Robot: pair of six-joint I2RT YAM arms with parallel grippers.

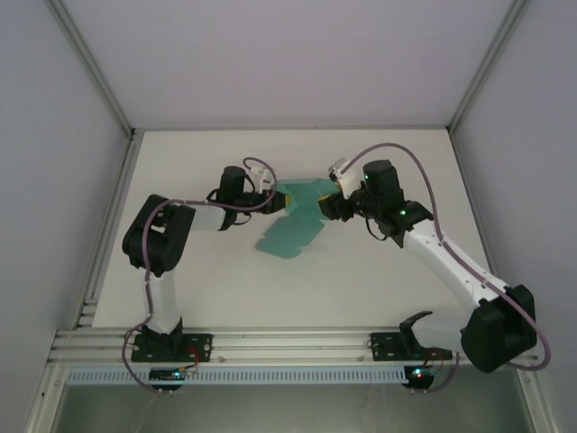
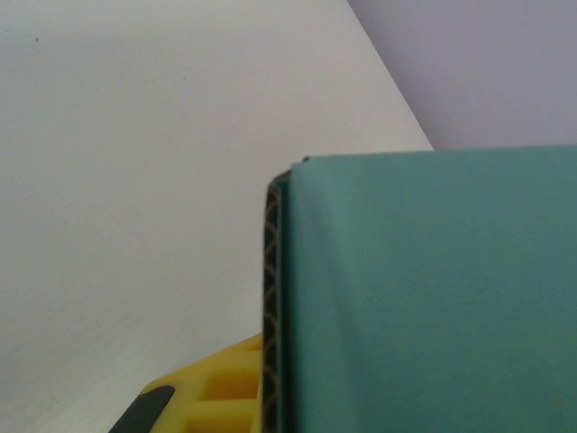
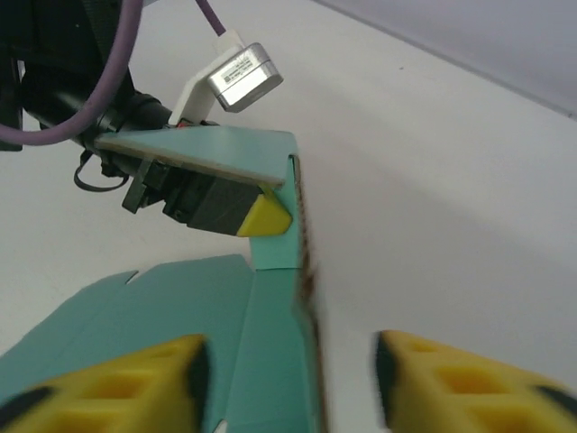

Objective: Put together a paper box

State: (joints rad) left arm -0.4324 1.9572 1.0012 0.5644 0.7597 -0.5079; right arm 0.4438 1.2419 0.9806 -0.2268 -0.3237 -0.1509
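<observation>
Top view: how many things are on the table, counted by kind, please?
Arms: 2 (left arm, right arm)
Teal box: 1
Total: 3

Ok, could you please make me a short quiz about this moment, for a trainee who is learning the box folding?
1. True or false: the left hand is shut on a flap of the paper box.
2. What stands between the open fingers of the right hand? A) an edge of the paper box B) a purple cable C) a white camera
3. Fill in: the fingertips of both hands are ___ in colour.
Key: 1 true; 2 A; 3 yellow.
</observation>
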